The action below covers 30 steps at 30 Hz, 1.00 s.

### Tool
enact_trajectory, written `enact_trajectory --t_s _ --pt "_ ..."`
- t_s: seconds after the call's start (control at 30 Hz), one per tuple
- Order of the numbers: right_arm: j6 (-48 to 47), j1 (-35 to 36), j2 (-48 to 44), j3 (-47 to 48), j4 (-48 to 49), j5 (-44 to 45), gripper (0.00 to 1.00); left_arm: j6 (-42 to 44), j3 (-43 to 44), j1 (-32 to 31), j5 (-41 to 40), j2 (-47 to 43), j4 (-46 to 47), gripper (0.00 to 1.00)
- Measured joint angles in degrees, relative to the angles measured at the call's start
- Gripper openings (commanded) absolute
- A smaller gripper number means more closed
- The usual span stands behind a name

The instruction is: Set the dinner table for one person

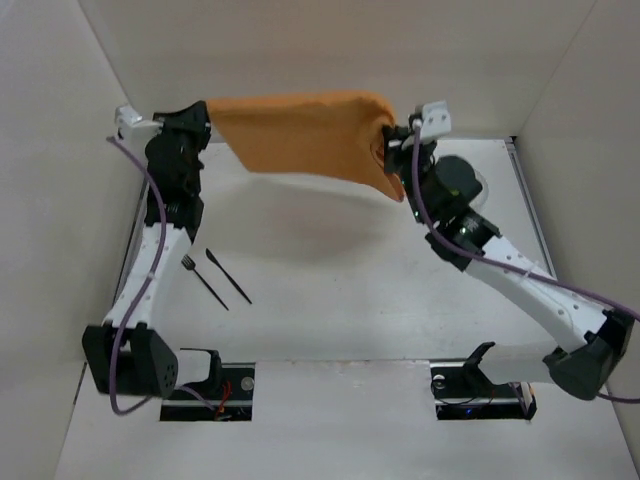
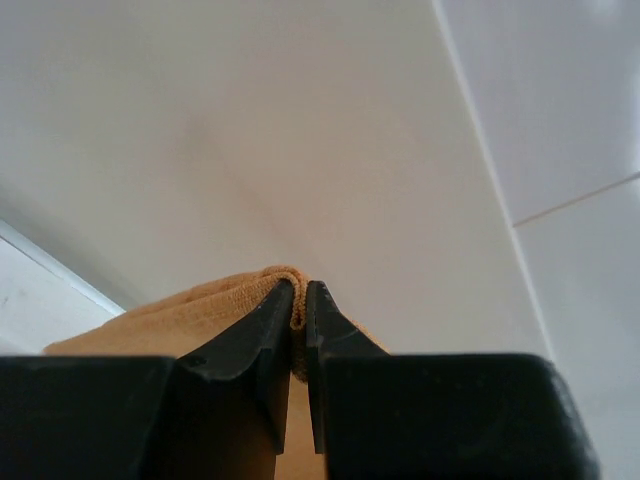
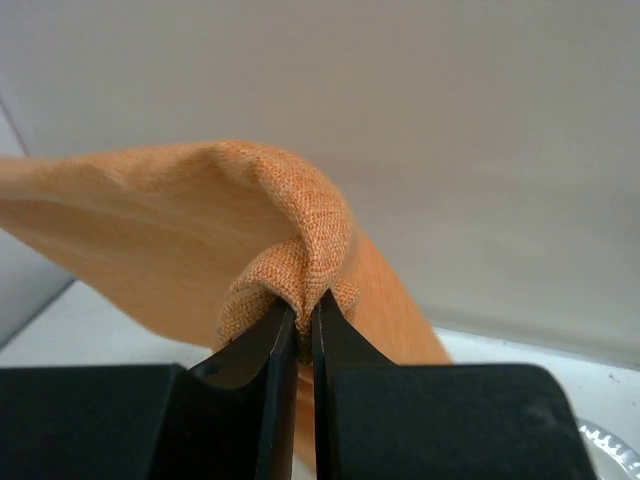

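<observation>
— We've got the orange mat [image 1: 300, 132] hanging over the dinner table [image 1: 340, 300] toward twelve o'clock; our left gripper [image 2: 300, 292] and right gripper [image 3: 305, 308] are each pinched on a corner.
— Both bites look thin. If we pull apart, a corner could slip, and the sagging end at two o'clock might brush what may be a clear dish [image 3: 612, 447].
— The fork [image 1: 205, 282] and knife [image 1: 229, 277] lie at nine o'clock; the middle is open to us.

You see soft, even light from above: the desk [image 1: 330, 320] glows white, with only a faint shadow beneath the hanging cloth [image 1: 300, 130]. Your right wrist view keeps the weave sharp; the wall [image 3: 450, 120] behind blurs.
</observation>
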Motion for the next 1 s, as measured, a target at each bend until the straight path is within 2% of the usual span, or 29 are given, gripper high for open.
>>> enact_trajectory --t_s 0.1,0.17,0.23,0.33,0.4,0.47,0.6,0.7,0.73,0.83,1.0 --pt "-4.35 4.0 -5.51 -14.95 5.86 3.3 0.04 -1.27 -13.64 1.57 -1.27 -8.63 6.01 0.02" --pt "-5.84 6.29 -5.97 -24.28 7.08 6.97 0.04 -2.32 -23.74 2.43 -2.1 -11.26 9.68 0.02" --pt "-6.32 10.49 -4.63 -34.34 5.64 10.88 0.05 -3.43 -32.5 3.37 -2.29 -10.99 11.47 0.02" --pt "-3.5 21.99 -5.16 -46.66 -1.51 14.71 0.07 -5.57 -45.18 5.92 -1.25 -8.48 10.25 0.02" --pt "1.09 29.05 -8.15 -50.07 -8.24 15.41 0.08 -6.73 -51.08 7.37 -0.11 -9.22 7.89 0.02" --pt "5.95 32.33 -13.16 -50.27 -12.83 15.17 0.08 -7.69 -54.51 7.72 1.05 -12.0 5.9 0.02" --pt "13.64 32.63 -24.15 -49.44 -15.82 14.05 0.14 -8.37 -55.49 7.5 2.6 -23.32 4.46 0.04" --pt "19.76 32.44 -27.71 -48.35 -19.41 12.13 0.15 -8.09 -55.47 7.98 4.11 -32.59 2.71 0.04" --pt "21.51 32.44 -28.09 -48.28 -20.37 11.52 0.19 -7.96 -55.47 8.44 4.57 -34.88 1.57 0.04" --pt "26.51 32.44 -28.28 -48.3 -23.82 9.94 0.53 -7.34 -55.47 9.53 5.62 -39.1 -2.23 0.05" --pt "33.03 31.74 -29.88 -48.26 -29.24 8.31 0.69 -6.29 -55.93 9.38 6.47 -43.23 -9.81 0.09"
